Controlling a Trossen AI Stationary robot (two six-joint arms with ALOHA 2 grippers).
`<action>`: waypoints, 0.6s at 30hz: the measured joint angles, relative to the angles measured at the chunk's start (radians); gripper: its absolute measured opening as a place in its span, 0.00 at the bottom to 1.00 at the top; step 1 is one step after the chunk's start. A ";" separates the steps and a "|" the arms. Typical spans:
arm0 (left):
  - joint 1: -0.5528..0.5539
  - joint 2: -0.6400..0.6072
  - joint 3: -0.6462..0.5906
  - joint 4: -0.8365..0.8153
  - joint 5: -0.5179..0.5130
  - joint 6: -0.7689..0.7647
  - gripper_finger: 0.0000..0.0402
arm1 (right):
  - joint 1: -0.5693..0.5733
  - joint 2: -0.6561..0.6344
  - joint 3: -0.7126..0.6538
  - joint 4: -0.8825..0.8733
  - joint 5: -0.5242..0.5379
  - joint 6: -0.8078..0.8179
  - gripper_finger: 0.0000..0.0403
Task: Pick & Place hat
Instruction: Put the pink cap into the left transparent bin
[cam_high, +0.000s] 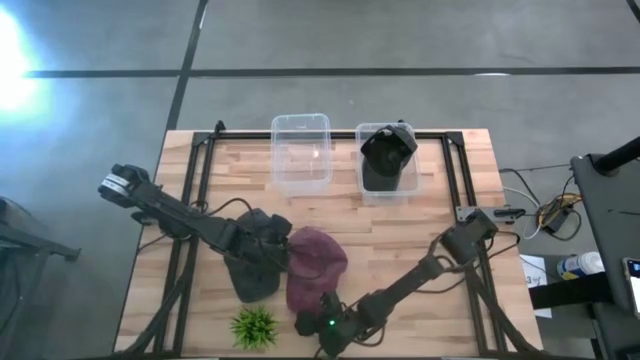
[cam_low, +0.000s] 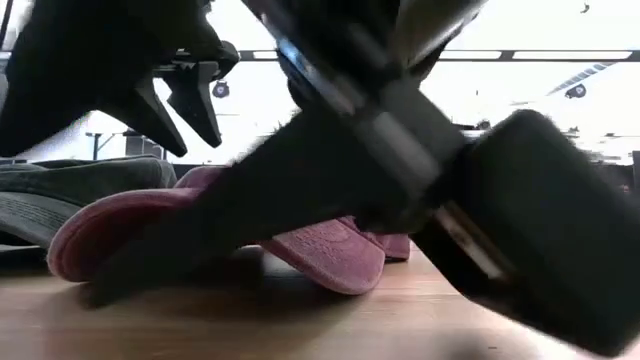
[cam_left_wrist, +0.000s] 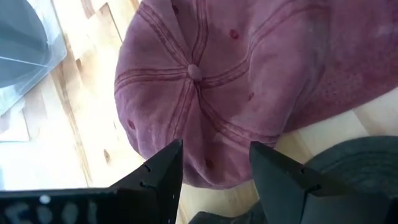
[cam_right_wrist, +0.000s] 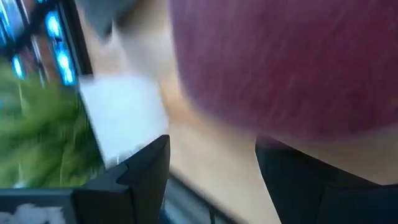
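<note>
A maroon cap (cam_high: 318, 262) lies crown up on the wooden table, its brim toward the near edge (cam_low: 320, 250). A dark grey hat (cam_high: 252, 278) lies just left of it, touching it. My left gripper (cam_high: 278, 250) is partly shut above the maroon cap's crown; the left wrist view shows its fingers (cam_left_wrist: 214, 152) over the crown's edge, apart from it. My right gripper (cam_high: 318, 318) is open, low at the table's near edge, pointing at the maroon cap (cam_right_wrist: 280, 62). That view is blurred.
Two clear bins stand at the far side. The left bin (cam_high: 301, 150) shows nothing inside, and the right bin (cam_high: 400, 185) holds a black hat (cam_high: 388, 152). A small green plant (cam_high: 254, 326) stands at the near edge, left of my right gripper. A black frame (cam_high: 200, 180) lies on the table.
</note>
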 joint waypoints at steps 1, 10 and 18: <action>0.000 0.003 -0.001 0.009 0.014 0.000 0.44 | 0.001 0.004 0.005 -0.024 0.039 0.025 0.58; 0.000 0.045 -0.050 0.107 0.123 -0.017 0.45 | 0.002 -0.054 0.066 -0.450 0.168 0.131 0.58; -0.001 0.058 -0.062 0.204 0.249 -0.111 0.45 | -0.013 -0.139 0.067 -0.707 0.270 0.169 0.58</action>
